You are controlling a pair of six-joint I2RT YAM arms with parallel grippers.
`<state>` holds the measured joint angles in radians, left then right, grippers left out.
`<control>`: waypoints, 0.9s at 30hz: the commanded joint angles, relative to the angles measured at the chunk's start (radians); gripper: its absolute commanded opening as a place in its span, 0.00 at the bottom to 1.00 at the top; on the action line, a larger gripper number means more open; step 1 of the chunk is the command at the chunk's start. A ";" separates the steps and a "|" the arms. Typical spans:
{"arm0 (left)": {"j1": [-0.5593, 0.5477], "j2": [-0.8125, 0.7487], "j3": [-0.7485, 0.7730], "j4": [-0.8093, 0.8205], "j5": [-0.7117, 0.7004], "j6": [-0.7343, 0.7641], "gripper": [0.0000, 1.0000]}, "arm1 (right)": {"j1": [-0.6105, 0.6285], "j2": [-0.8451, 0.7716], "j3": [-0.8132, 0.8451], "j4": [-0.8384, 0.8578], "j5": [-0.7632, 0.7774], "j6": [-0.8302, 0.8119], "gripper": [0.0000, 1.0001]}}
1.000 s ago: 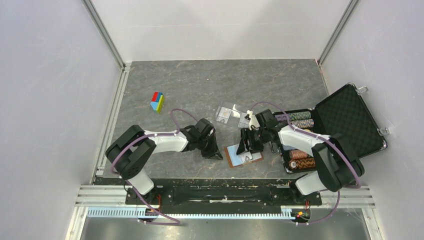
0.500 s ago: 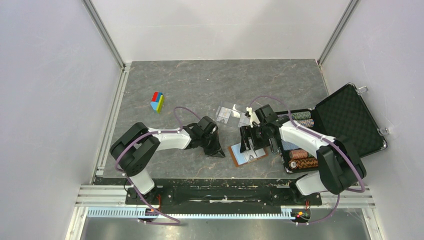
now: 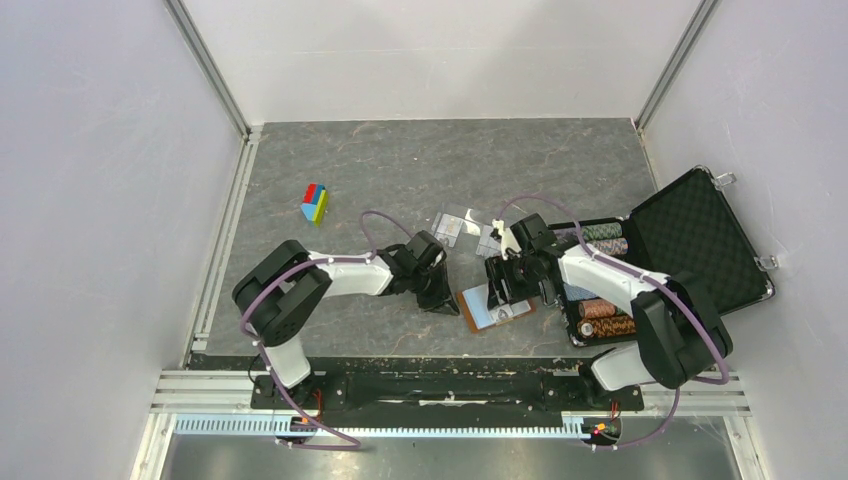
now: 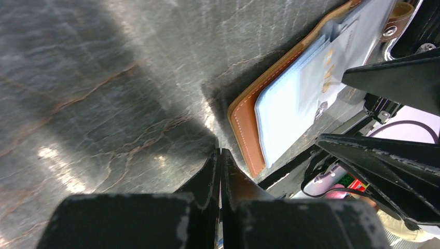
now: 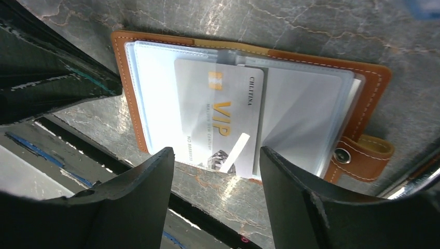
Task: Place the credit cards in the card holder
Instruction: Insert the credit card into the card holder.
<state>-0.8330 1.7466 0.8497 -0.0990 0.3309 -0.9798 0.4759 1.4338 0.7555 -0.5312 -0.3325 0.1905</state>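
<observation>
The card holder [image 3: 470, 305] lies open on the table, a brown leather wallet [image 5: 374, 98] with clear sleeves and a snap tab. A pale credit card [image 5: 218, 111] printed "VIP" lies flat among those sleeves; I cannot tell how far it is tucked in. More pale card edges [image 4: 293, 98] show in the left wrist view. My right gripper [image 5: 215, 155] hangs open just over the wallet's near edge [image 3: 507, 290], holding nothing. My left gripper [image 4: 219, 152] is shut and empty, its tip [image 3: 448, 306] on the table by the wallet's left edge [image 4: 244, 122].
A clear plastic tray [image 3: 462, 228] lies just behind the wallet. An open black foam-lined case [image 3: 700, 240] with stacks of poker chips [image 3: 603, 322] stands to the right, close to the right arm. A small coloured block [image 3: 315, 203] sits at the far left.
My left gripper has slid right, up to the wallet's left edge. The wallet has shifted and turned slightly to the right. The right gripper's jaws have changed width above it.
</observation>
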 commanded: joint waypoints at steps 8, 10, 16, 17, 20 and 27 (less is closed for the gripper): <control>-0.012 0.055 0.069 -0.022 0.013 0.022 0.02 | 0.043 0.063 0.006 0.074 -0.177 0.030 0.37; -0.010 0.055 0.076 -0.032 0.007 0.027 0.03 | 0.064 0.082 0.022 0.080 -0.212 0.043 0.33; 0.024 0.027 0.076 -0.058 -0.007 0.043 0.06 | 0.104 0.118 0.043 0.141 -0.283 0.117 0.32; 0.031 0.018 0.073 -0.065 -0.011 0.047 0.07 | 0.110 0.118 0.040 0.168 -0.298 0.135 0.32; 0.053 -0.022 0.074 -0.114 -0.032 0.075 0.13 | 0.117 0.115 0.061 0.171 -0.283 0.152 0.37; 0.055 -0.113 0.038 -0.066 0.024 0.065 0.35 | 0.117 0.070 0.125 0.049 -0.151 0.075 0.45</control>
<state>-0.7761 1.7065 0.9016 -0.2161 0.3161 -0.9413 0.5930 1.5475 0.8185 -0.4236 -0.5549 0.3107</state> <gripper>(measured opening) 0.309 0.450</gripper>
